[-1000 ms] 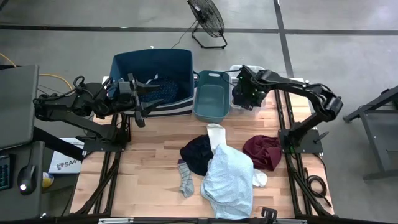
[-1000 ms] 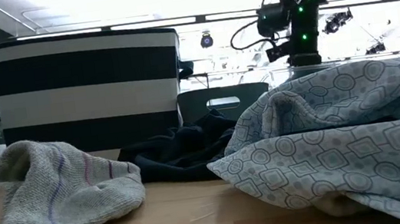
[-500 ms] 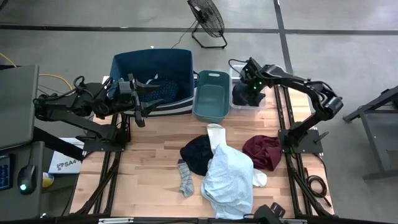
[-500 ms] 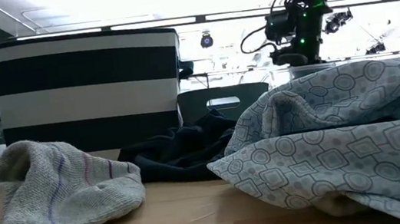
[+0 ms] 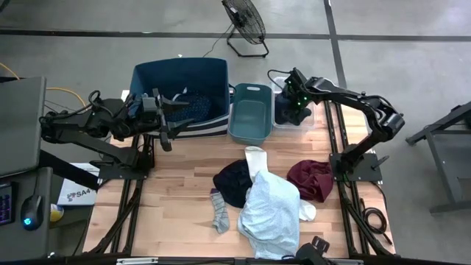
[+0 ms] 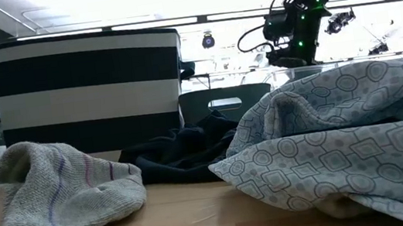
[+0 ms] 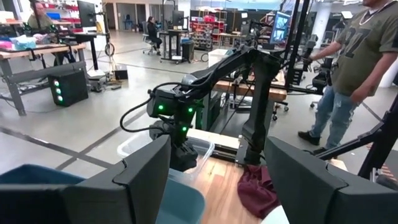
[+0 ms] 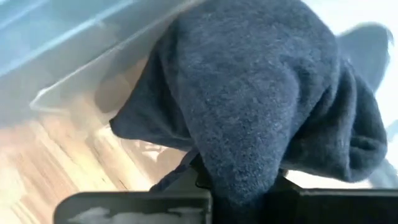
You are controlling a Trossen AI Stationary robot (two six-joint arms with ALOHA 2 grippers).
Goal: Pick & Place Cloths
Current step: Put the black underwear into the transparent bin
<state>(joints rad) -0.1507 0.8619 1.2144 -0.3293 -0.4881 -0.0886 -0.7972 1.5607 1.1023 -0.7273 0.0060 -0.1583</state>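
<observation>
Currently gripping a dark fleece cloth [image 8: 267,106] with right gripper [image 5: 293,112] over the clear bin [image 5: 280,124] at the table's far edge; left gripper [image 5: 165,118] resting open.

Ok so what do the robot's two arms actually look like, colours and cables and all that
Both arms are dark, jointed links ending in a two-finger hand. The right arm shows green indicator lights near the wrist and a looping black cable. The left hand has flat, dark, blocky fingers. From above, the left arm looks matte black with exposed cabling.
</observation>
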